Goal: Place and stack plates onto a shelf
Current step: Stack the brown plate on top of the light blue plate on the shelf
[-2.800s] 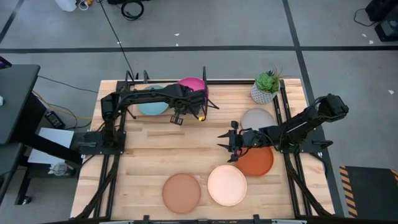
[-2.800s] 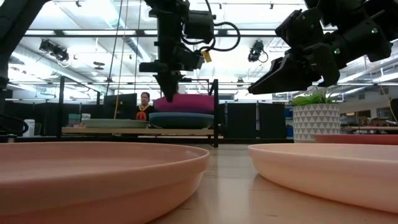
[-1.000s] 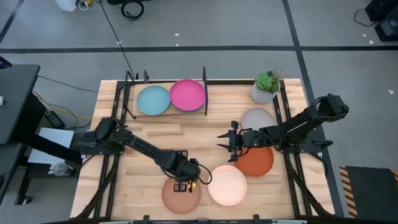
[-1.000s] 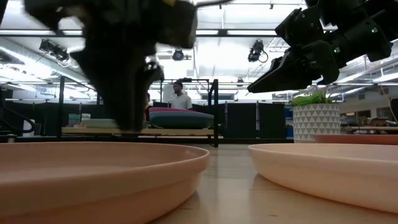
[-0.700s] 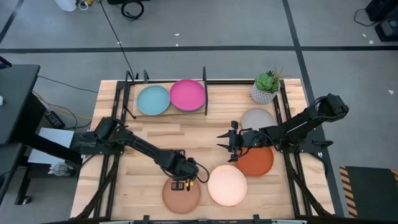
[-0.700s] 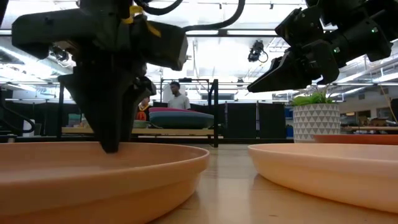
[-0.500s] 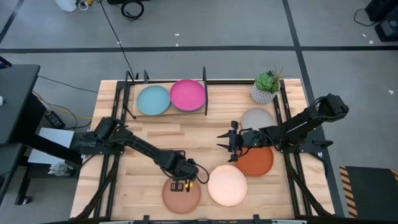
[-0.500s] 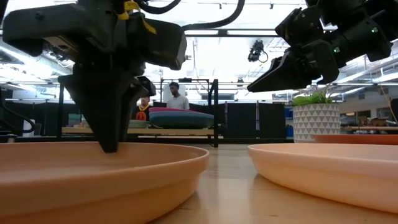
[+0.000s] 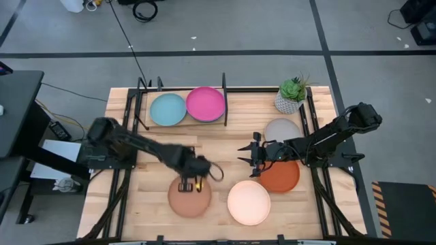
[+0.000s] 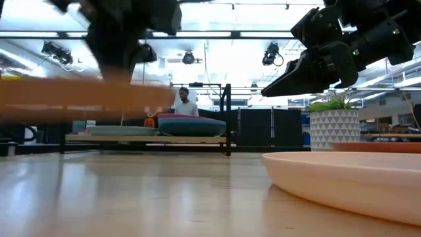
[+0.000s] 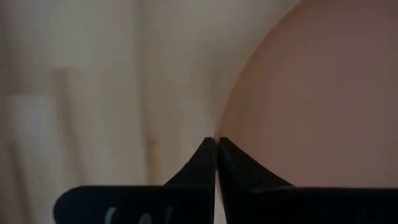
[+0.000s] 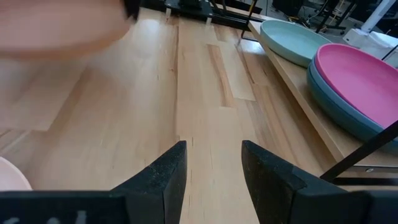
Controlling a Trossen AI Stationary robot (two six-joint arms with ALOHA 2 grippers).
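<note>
Tan plate [image 9: 189, 199] in left gripper [image 9: 186, 186]

Your tabletop [image 9: 163, 151] carries the shelf [image 9: 144, 126], cream plate [image 9: 248, 203], orange-red plate [image 9: 283, 177], grey plate [image 9: 281, 128] and plant pot [image 9: 291, 95] beside the shelf.

It was a robotics lab or test hall. A wooden table [image 9: 225, 153] stood on a grey concrete floor [image 9: 225, 27] marked with dark lines, two arms bolted to black frames at its sides, cables [image 9: 143, 9] trailing across the floor behind. In the low view the room ran deep and open, with ceiling strip lights [image 10: 217, 34], cameras on overhead mounts [image 10: 272, 54], dark partitions [image 10: 263, 128] and a person [image 10: 186, 102] standing at the far side.
</note>
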